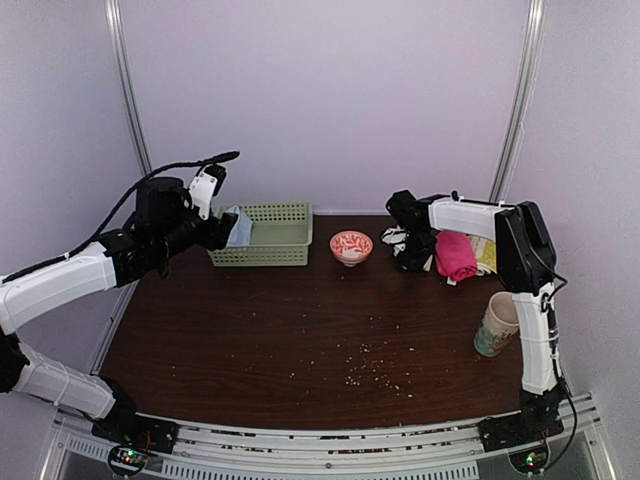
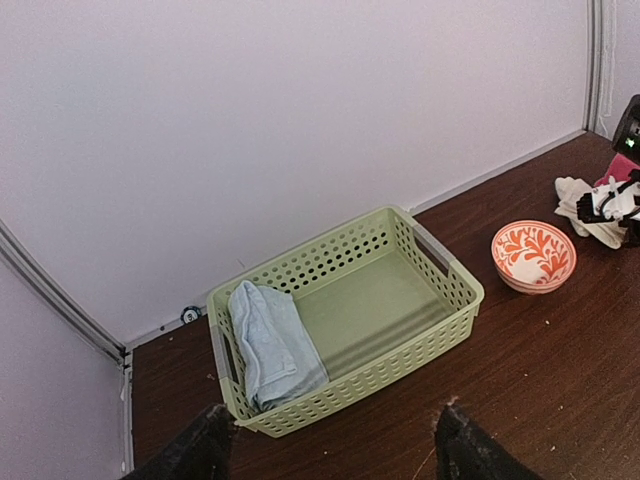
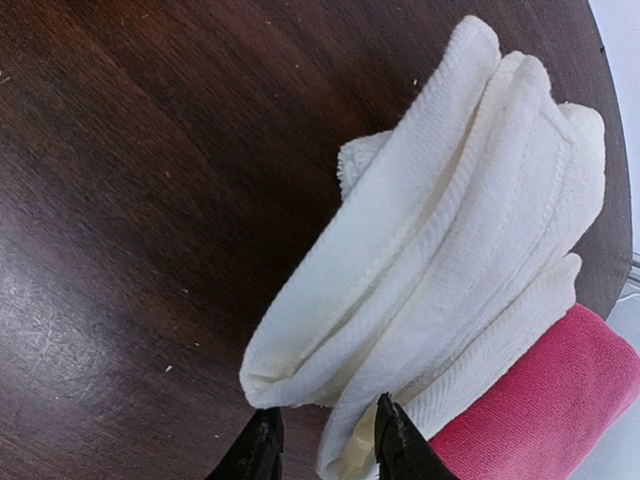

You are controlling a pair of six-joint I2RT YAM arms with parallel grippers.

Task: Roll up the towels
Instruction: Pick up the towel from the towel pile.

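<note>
The pale blue towel [image 2: 270,340] lies bunched lengthwise in the left end of my green basket [image 2: 400,362], loosely rolled or merely folded, I can't tell. The off-white towel [image 3: 460,230] lies in ribbed, layered folds on the table [image 3: 130,200], touching a pink cloth [image 3: 540,410].

Blue towel's [image 2: 272,340] end behind basket [image 2: 345,392] wall

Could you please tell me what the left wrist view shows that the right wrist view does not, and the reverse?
Only the left wrist: the green basket with the pale blue towel at one end, and the patterned bowl beside it. Only the right wrist: the ribbed, folded layers of the off-white towel up close. Both: that towel, the pink cloth beside it, the dark table.
</note>
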